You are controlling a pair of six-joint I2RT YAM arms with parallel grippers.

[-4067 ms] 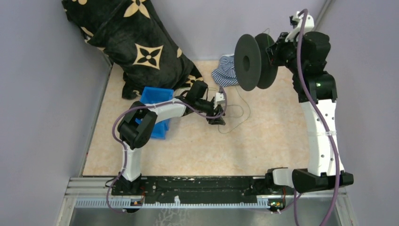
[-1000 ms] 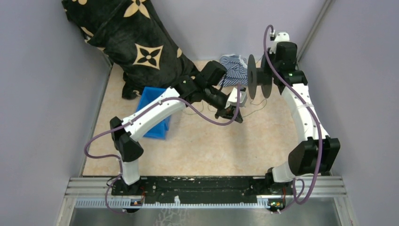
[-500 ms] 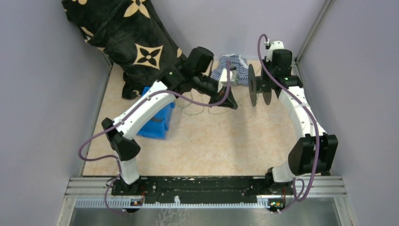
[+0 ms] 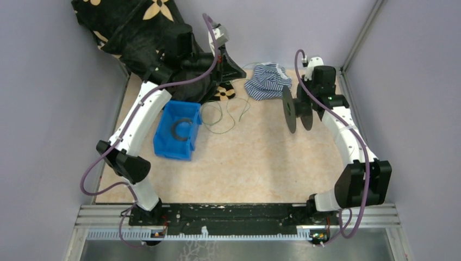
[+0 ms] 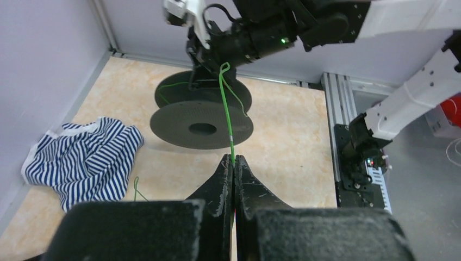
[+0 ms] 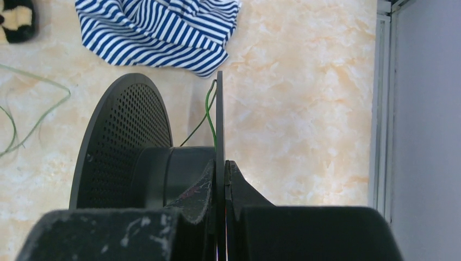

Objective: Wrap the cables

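Tabletop (image 4: 255, 168) of pale marbled pattern runs from the arm bases to the back wall. Nearer than the spool (image 4: 298, 110) and well off to its left sits a blue bin (image 4: 176, 130) with a dark ring (image 4: 182, 129) lying inside. Between bin and spool the cables (image 4: 220, 117), thin green wire, lie in loose loops on the surface. The spool itself is black and held up on edge. The right pincer (image 6: 220, 163) is squeezed tight on one flange, the thin rim sandwiched between its two fingers. Farther back, left of the spool, the left pincer (image 5: 234, 163) is pressed fully together with one strand of the wire nipped at its tips, and that strand's free end sticks out past them and bends back in a hook. Just behind the spool, to its left, a blue-and-white striped cloth (image 4: 267, 80) lies crumpled. Farthest off, well left of the spool, a black cushion (image 4: 147, 38) with cream flowers leans in the corner.
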